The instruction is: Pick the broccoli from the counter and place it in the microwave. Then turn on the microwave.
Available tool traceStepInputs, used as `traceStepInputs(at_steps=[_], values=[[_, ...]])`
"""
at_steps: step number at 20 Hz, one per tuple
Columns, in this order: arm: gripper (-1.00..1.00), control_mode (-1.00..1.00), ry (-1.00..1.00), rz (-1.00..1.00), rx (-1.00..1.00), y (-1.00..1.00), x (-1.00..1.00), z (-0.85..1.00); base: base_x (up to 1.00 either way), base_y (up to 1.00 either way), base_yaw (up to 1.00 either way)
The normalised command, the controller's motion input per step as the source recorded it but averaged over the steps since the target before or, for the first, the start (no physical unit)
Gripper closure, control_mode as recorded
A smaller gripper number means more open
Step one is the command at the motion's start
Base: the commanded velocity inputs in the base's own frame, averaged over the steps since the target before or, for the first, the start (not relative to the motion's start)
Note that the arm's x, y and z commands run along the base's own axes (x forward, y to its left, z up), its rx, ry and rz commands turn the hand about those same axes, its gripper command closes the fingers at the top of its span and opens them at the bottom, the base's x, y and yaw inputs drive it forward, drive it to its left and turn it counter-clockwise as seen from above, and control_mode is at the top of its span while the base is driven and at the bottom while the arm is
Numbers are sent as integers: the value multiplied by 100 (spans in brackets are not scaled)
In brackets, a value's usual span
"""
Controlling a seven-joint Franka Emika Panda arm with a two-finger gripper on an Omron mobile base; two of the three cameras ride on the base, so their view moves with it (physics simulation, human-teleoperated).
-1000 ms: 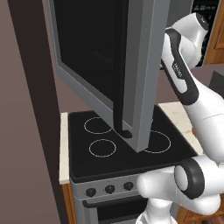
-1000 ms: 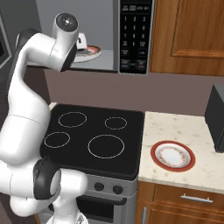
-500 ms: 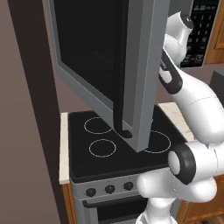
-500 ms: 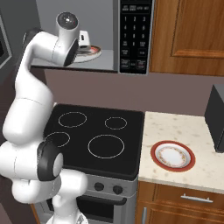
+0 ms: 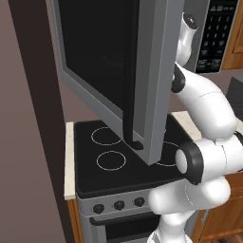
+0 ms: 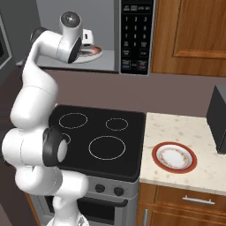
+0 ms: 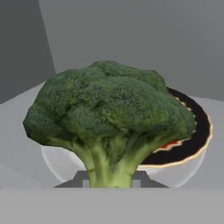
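Broccoli (image 7: 109, 120) sits upright between the 2 dark finger tips of the gripper (image 7: 110, 181), which is clamped on its pale stem, held inside the grey cavity of the microwave (image 6: 110, 35). Behind the floret lies a dark plate with a pale rim (image 7: 192, 140) on the round glass turntable (image 7: 57, 159). From the right base camera, the white arm reaches into the open oven above the black cooktop (image 6: 99, 141); a red-rimmed plate (image 6: 174, 157) rests on the beige counter (image 6: 198, 137). The microwave door (image 5: 118, 71) hangs wide open.
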Motion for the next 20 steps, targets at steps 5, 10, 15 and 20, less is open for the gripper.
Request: traceStepInputs(at_steps=[5, 10, 15, 20], values=[[100, -100, 6, -4, 0, 0, 36, 0, 0, 0, 0], [100, -100, 10, -3, 0, 1, 33, -6, 0, 0, 0], [100, -100, 8, -2, 0, 1, 24, -9, 0, 0, 0], [100, -100, 5, -1, 0, 4, 22, -7, 0, 0, 0]])
